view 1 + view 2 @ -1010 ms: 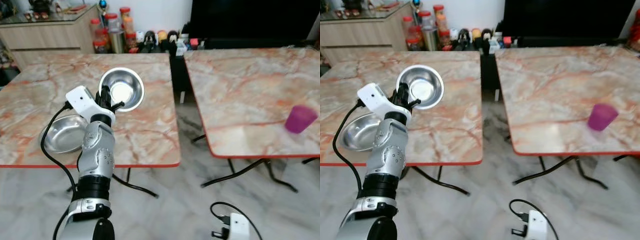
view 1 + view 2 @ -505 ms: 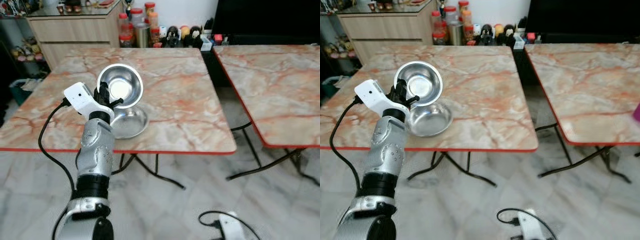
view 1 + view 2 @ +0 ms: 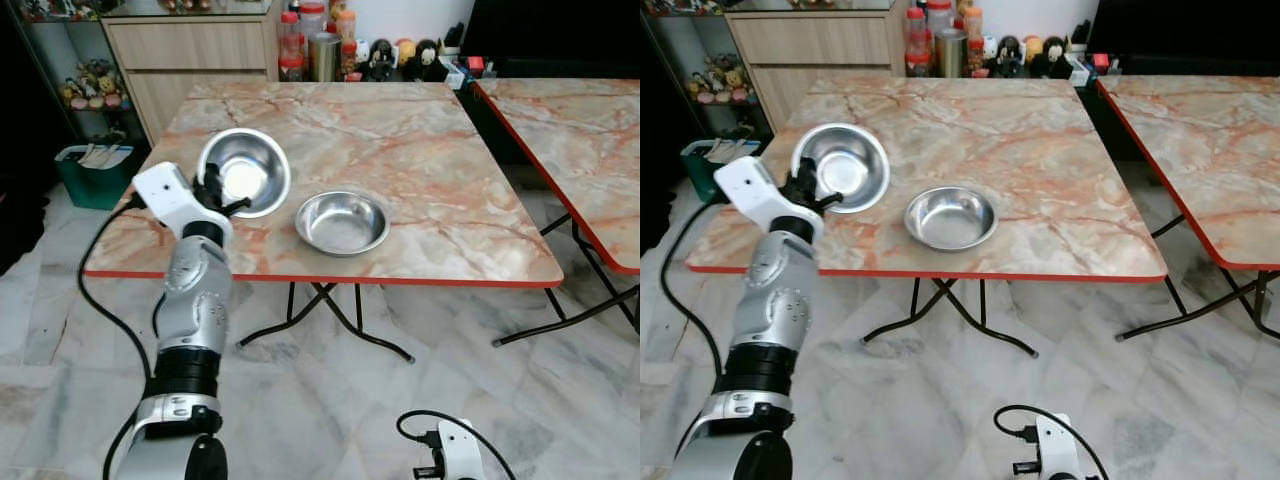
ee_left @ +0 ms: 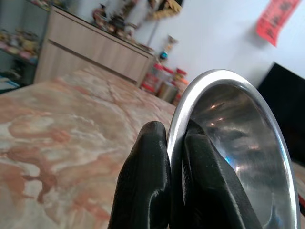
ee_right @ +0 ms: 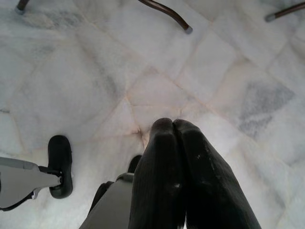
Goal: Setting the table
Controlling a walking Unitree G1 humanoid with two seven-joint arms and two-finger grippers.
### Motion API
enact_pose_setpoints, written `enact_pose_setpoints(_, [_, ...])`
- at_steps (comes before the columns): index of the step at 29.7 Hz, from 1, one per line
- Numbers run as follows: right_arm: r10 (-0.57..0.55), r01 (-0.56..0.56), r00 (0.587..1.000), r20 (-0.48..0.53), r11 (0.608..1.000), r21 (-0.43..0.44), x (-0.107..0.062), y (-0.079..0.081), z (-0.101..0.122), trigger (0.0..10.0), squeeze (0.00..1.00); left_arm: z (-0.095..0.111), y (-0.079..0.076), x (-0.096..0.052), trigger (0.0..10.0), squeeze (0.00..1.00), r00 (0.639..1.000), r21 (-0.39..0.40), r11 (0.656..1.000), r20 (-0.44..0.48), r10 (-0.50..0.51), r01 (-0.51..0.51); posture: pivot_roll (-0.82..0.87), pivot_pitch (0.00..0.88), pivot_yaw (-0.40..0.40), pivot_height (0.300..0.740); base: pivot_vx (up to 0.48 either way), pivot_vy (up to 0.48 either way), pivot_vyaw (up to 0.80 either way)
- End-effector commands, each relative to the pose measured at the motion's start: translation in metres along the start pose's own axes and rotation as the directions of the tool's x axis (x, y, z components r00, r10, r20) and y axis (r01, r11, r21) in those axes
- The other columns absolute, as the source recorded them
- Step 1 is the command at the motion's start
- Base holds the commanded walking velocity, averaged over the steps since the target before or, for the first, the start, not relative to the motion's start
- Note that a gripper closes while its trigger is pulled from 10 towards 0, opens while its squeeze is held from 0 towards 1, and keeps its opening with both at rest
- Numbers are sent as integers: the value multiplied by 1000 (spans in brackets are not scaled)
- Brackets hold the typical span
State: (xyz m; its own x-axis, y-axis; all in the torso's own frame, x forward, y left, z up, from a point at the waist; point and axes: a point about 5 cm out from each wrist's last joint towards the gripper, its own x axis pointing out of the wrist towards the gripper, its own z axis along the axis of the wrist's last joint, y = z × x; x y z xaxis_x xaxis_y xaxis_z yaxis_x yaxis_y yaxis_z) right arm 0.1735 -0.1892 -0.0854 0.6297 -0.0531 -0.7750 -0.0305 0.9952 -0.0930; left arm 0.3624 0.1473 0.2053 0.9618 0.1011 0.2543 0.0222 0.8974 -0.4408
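The left gripper (image 4: 169, 167) pinches the rim of a tilted steel bowl (image 3: 243, 185), held above the marble table's (image 3: 450, 190) left front corner. A second bowl (image 3: 342, 222) sits near the table's front edge, with bare marble beyond it. The right gripper (image 5: 174, 157) hangs over the floor, fingers pressed together and holding nothing.

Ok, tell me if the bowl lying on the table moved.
No. The bowl keeps its spot by the near edge of the table; the camera turned.

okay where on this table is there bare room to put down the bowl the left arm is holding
The marble table is bare right of the resting steel bowl to its red edge, and across its middle up to the jars. The left pincer, shut on the held bowl, crowds the near-left corner.
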Motion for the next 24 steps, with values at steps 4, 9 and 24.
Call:
enact_pose_setpoints(4, [-20,20,1000,-6,999,35,0,-3,-1,10000,0,3,-4,1,10000,0,1000,12,1000,10,-23,23,-3,52,-18,740,0,0,0])
enact_pose_setpoints(9, [-33,34,999,-15,996,88,0,-4,-2,10000,0,2,-7,0,10000,0,999,27,999,6,-34,34,-4,54,-17,740,49,0,0])
enact_pose_setpoints(24, [-28,28,1000,0,995,101,0,-2,0,10000,0,2,-9,0,10000,0,999,44,998,2,-50,50,0,51,-7,740,309,0,-205])
